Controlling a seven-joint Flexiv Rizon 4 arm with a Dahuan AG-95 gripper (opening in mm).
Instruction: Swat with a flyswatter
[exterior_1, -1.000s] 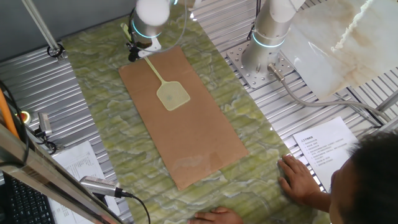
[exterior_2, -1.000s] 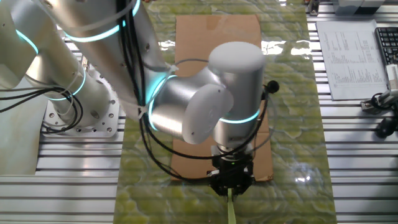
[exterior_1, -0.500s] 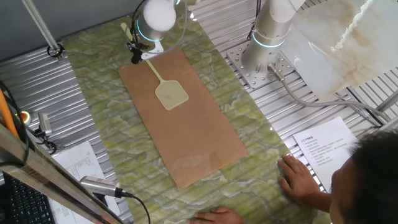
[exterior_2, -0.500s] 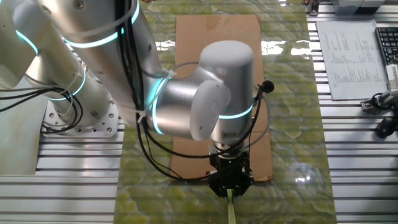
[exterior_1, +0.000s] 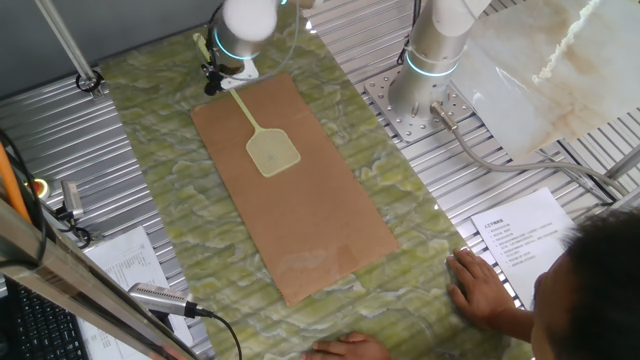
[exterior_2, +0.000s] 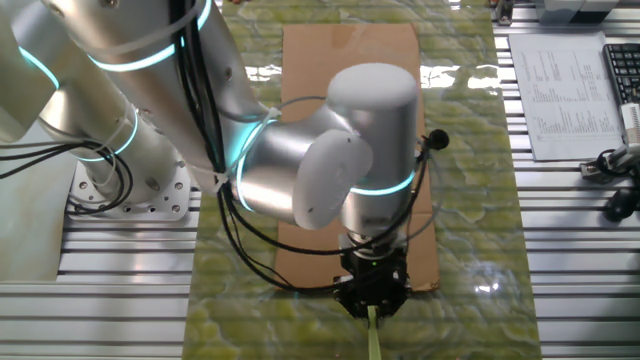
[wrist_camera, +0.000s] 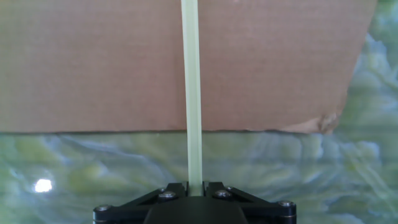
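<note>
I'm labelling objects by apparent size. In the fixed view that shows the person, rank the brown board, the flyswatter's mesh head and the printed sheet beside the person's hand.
1. brown board
2. printed sheet, though it lies nearer the camera
3. flyswatter mesh head

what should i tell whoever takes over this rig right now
Gripper: shut on the handle end of the pale yellow-green plastic flyswatter, at the far edge of the brown cardboard board.
Flyswatter: handle runs from the gripper out over the board; squarish mesh head sits over the board's upper half. Whether it touches the board cannot be told.
Done: swatter grasped and positioned over the board.
Left: the swat itself, if not already made; no target is visible on the board.
Note: a person's hand rests on the green marbled table cover near the board's other end.
</note>
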